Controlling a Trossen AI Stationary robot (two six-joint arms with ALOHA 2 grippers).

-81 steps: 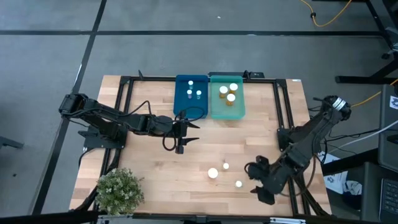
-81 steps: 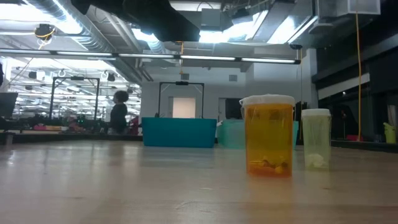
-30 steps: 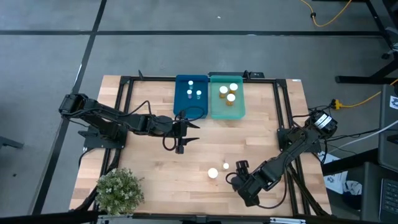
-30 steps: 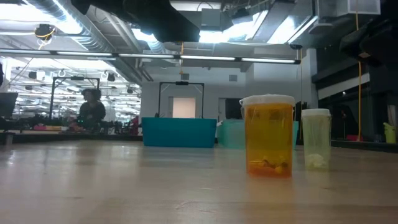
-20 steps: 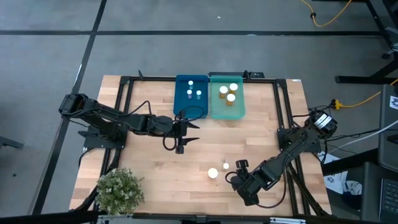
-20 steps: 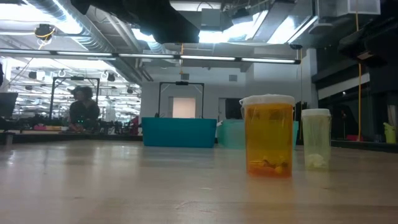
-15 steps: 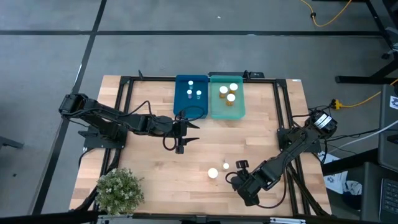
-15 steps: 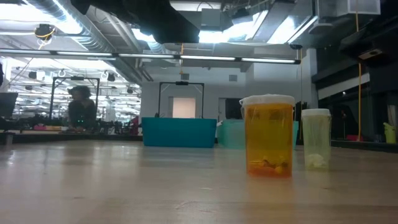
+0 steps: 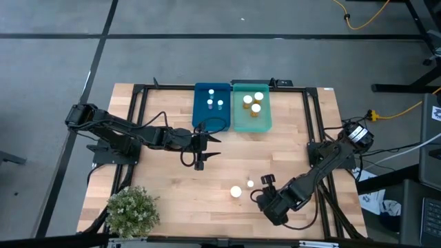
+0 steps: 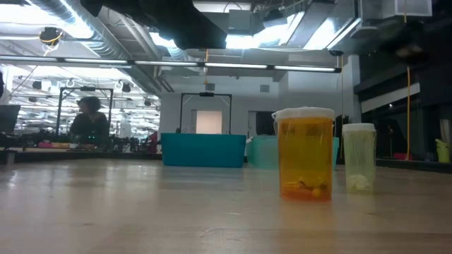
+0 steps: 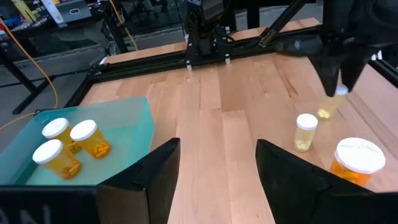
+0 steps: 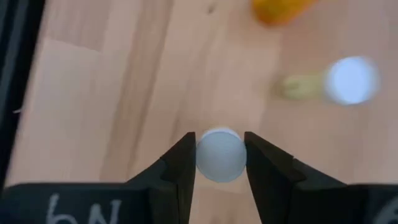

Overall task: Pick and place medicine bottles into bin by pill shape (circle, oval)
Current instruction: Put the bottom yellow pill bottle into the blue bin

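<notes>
The wooden table (image 9: 172,186) carries two bins at its far edge, well away from the right gripper (image 12: 219,163): a dark blue bin (image 9: 212,118) with three slim bottles inside, and touching it a teal bin (image 9: 251,122) with three amber bottles. The left arm reaches in from its side and its gripper (image 9: 207,149) hangs near the blue bin, fingers (image 11: 155,174) spread apart with nothing between them. The right gripper is low over the near part of the table, its two fingers (image 12: 180,168) pressed against the round white cap of a small bottle (image 12: 219,154), so it has closed on that one. Just beside it stand two loose bottles: a wide amber bottle (image 9: 236,191) and a slimmer pale bottle (image 9: 250,184). A potted plant (image 9: 132,210) sits at the near corner on the left arm's side.
</notes>
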